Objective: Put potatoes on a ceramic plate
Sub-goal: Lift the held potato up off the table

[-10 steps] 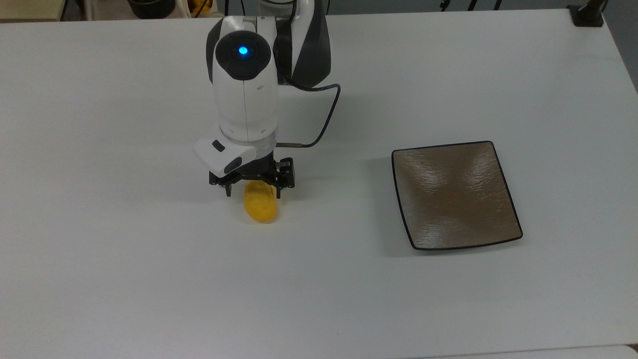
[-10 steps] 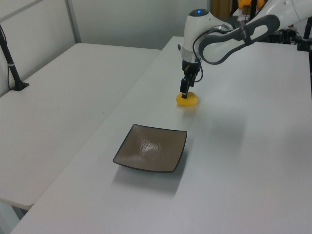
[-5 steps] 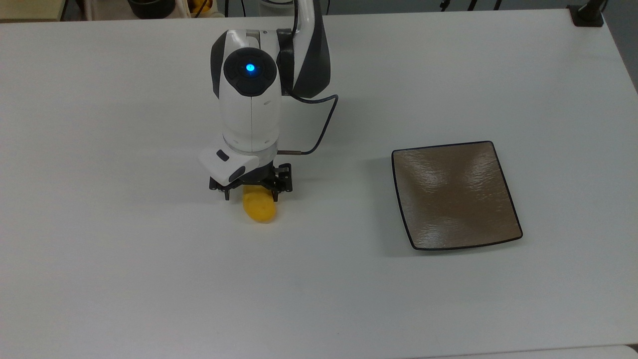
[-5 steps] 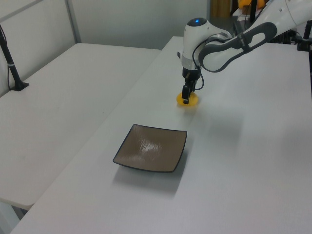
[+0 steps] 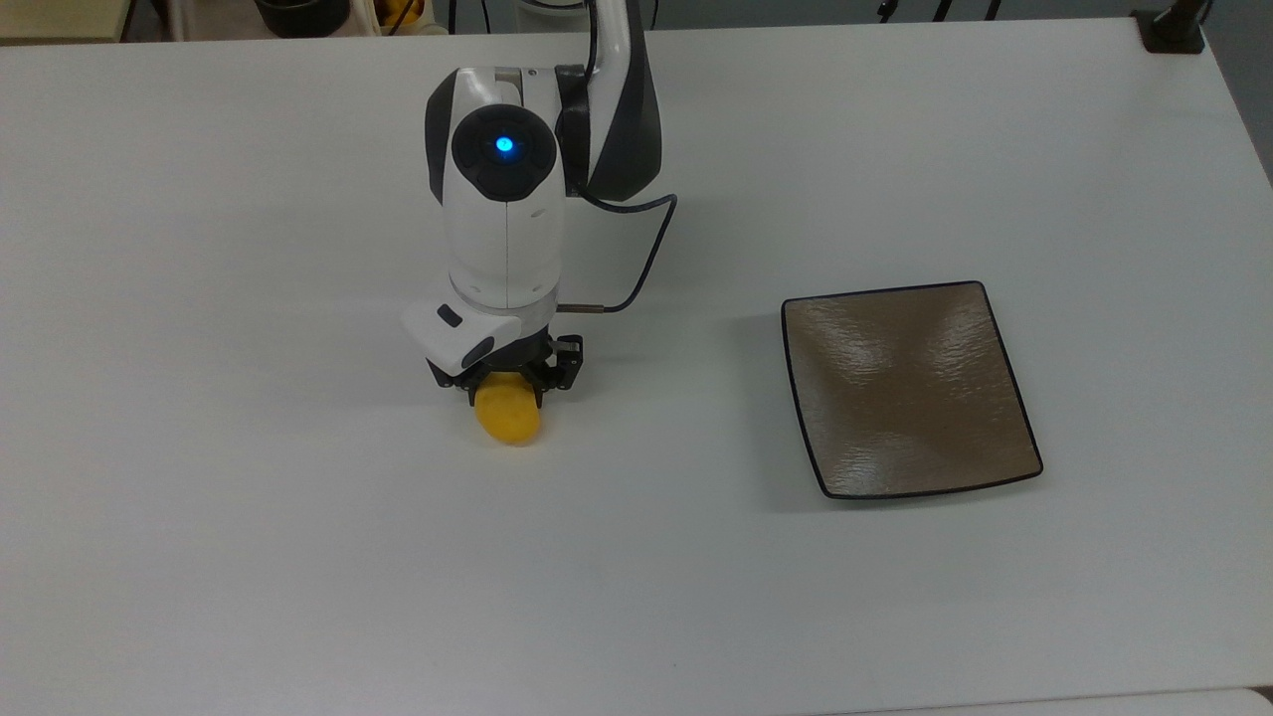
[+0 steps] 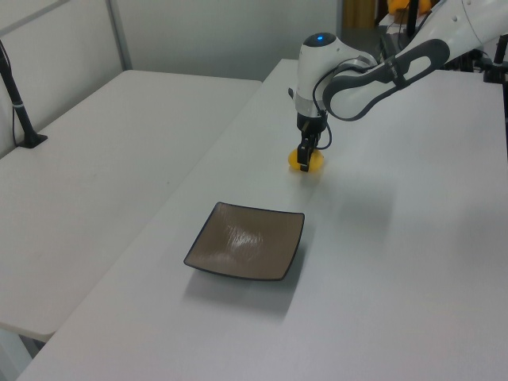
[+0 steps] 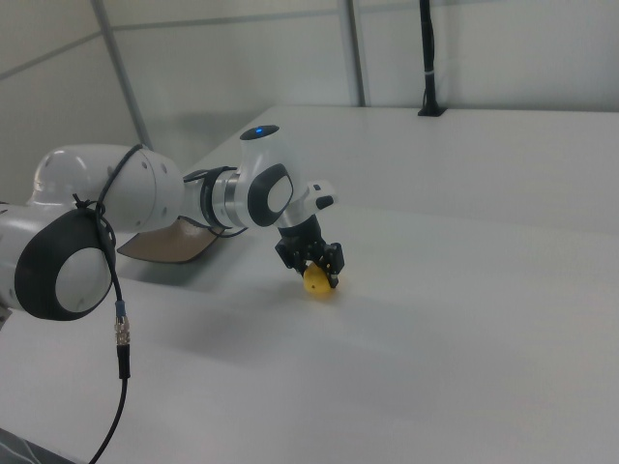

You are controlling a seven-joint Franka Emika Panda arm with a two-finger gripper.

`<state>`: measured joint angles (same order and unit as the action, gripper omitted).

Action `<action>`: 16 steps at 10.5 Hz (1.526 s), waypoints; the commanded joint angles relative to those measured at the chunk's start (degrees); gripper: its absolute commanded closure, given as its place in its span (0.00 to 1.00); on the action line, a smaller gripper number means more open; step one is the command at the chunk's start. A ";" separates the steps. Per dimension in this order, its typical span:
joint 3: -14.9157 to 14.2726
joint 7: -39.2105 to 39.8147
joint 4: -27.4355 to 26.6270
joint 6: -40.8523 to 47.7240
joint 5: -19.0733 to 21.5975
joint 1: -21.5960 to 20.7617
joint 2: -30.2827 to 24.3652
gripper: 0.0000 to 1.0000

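Top view: the gripper [image 5: 507, 386] has drawn its fingers in since half a second ago and now clasps the potato [image 5: 507, 417], which shows shorter and rounder than before. The ceramic plate [image 5: 908, 388] lies unmoved, well apart toward the top view's right, with bare white table [image 5: 249, 547] between them and on all sides.

Left view: the potato [image 6: 309, 161] sits pinched under the gripper [image 6: 305, 162], beyond the plate [image 6: 247, 241]; whether it still touches the table is unclear.

Right view: the gripper [image 7: 317, 264] holds the potato [image 7: 316, 282], well clear of the table edges.
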<state>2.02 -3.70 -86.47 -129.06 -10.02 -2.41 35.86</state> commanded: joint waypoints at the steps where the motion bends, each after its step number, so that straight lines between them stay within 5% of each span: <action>1: -0.35 0.44 -0.98 -1.72 -0.97 -0.40 -0.53 0.87; 5: -0.35 0.18 -0.90 2.12 -0.79 -0.40 -4.73 0.89; 12: -0.35 0.35 -1.24 20.49 2.45 -0.84 -20.64 0.88; 16: -0.35 0.70 -7.64 21.66 5.87 -1.01 -29.60 0.88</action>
<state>2.10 -3.69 -87.51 -107.53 -7.04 -2.78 12.70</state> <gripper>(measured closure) 0.379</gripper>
